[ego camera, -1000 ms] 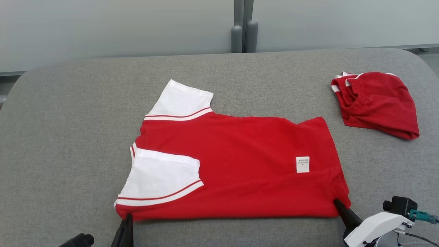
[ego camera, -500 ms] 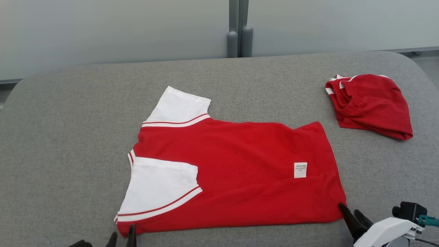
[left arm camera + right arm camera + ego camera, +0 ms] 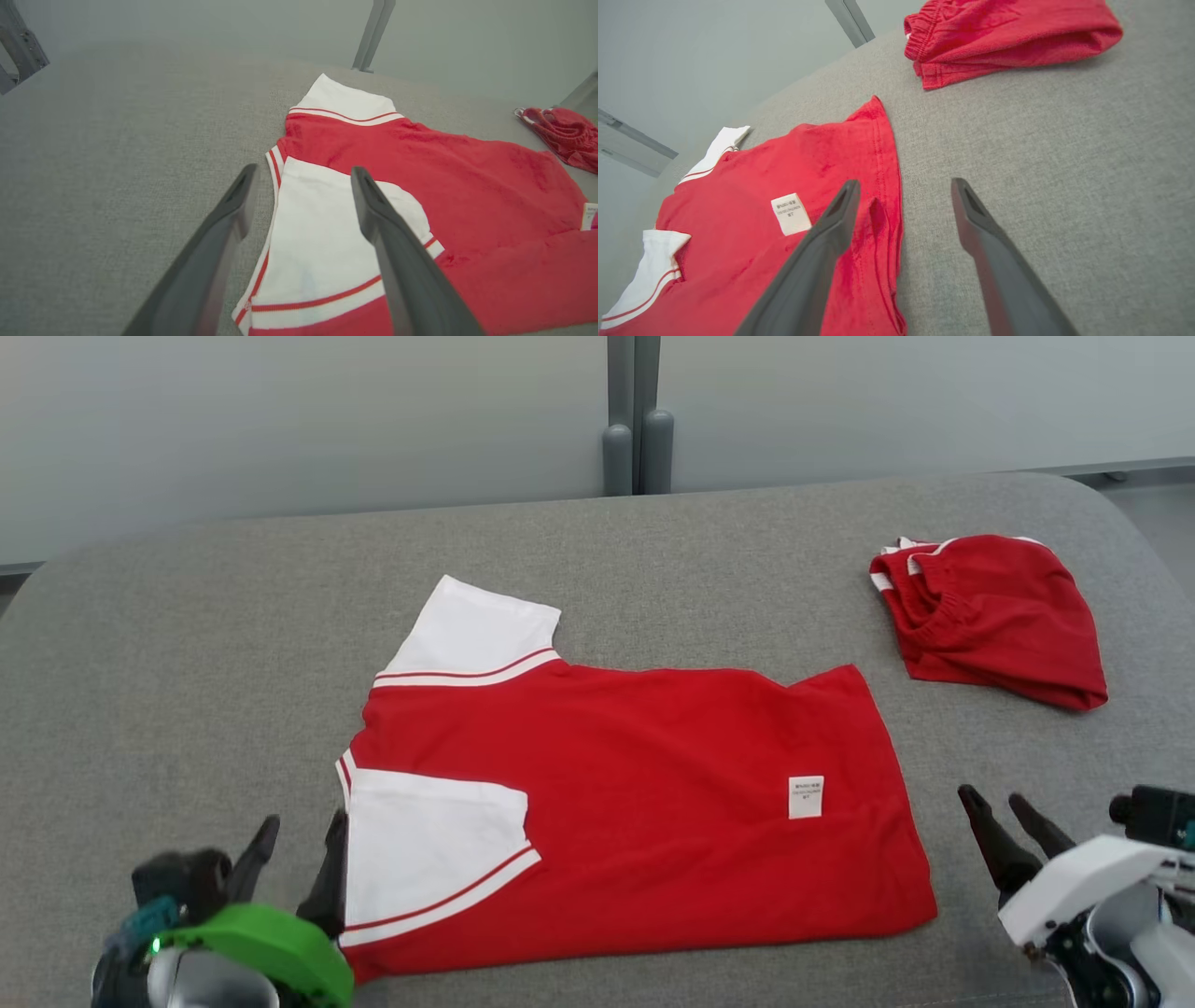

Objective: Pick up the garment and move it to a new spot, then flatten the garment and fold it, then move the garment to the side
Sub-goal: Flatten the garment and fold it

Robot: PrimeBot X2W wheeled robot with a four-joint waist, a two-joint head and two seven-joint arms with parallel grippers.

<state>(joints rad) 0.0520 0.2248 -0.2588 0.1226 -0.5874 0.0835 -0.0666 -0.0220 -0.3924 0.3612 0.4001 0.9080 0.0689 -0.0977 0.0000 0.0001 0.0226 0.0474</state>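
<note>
A red knit T-shirt with white, stripe-trimmed sleeves lies folded flat in the middle of the grey woven cushion. The left gripper over its sleeve edge and the right gripper beside its hem both gape empty. Folded red shorts sit far right, and open cushion stretches left.

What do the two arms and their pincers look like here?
The left pincer and right pincer each have two long, dark grey fingers tapering to narrow tips. The left wrist wears a bright green cover with a small green light; the right wrist has a white cover. A black camera block sits beside each.
</note>
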